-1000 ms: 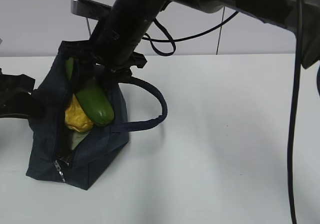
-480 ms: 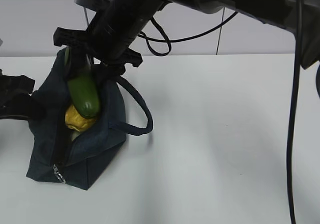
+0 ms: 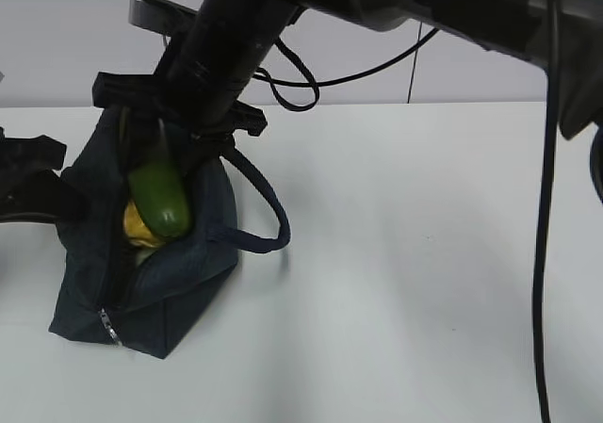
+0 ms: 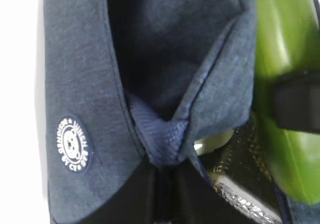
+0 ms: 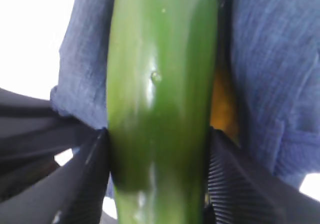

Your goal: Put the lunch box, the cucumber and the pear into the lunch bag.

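Cucumber going into the bag

Right gripper (image 5: 160, 174) is clamped on the cucumber (image 3: 158, 197), tip already inside the lunch bag (image 3: 179, 282) above the pear (image 3: 139, 227). Left gripper pinches the bag's fabric edge. I'd lower it straight, then release.

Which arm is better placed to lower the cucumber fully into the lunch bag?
Right: the right gripper already clamps the cucumber over the lunch bag; the left gripper pinches its fabric.

The lunch bag (image 3: 179, 282) is dark navy — its round badge (image 4: 73, 144) white with navy print. The cucumber (image 3: 160, 202) is glossy dark green, the pear (image 3: 139, 227) yellow, the worktop (image 3: 424, 282) white — the right hand (image 5: 157, 176) black.
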Controlling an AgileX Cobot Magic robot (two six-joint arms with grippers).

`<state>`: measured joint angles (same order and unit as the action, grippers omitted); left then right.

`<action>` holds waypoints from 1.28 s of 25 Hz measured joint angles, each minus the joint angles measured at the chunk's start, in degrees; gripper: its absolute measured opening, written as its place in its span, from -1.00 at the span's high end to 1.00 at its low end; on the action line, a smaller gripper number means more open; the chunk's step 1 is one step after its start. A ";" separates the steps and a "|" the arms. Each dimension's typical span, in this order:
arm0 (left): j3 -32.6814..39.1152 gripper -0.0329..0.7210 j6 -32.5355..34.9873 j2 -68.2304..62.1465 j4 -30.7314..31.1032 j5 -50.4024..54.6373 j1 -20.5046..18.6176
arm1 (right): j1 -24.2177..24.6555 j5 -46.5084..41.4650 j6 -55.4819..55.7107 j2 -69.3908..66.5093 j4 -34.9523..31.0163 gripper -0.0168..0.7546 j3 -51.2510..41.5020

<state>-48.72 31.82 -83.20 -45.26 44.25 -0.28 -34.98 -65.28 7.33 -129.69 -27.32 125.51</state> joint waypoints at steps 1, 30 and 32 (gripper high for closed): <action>0.00 0.91 0.00 0.00 -0.14 -0.05 0.00 | -0.14 0.84 0.46 0.00 0.47 -0.14 0.00; 0.00 0.91 0.00 0.00 -0.78 0.41 0.00 | -0.31 -4.38 -2.32 3.40 4.90 -0.39 0.00; 0.00 0.91 0.00 0.00 -0.78 0.41 0.00 | -0.31 -4.90 -2.56 3.78 5.11 -0.39 0.00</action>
<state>-48.72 31.82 -83.20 -46.05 44.66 -0.28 -35.29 -70.18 4.77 -125.91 -22.21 125.51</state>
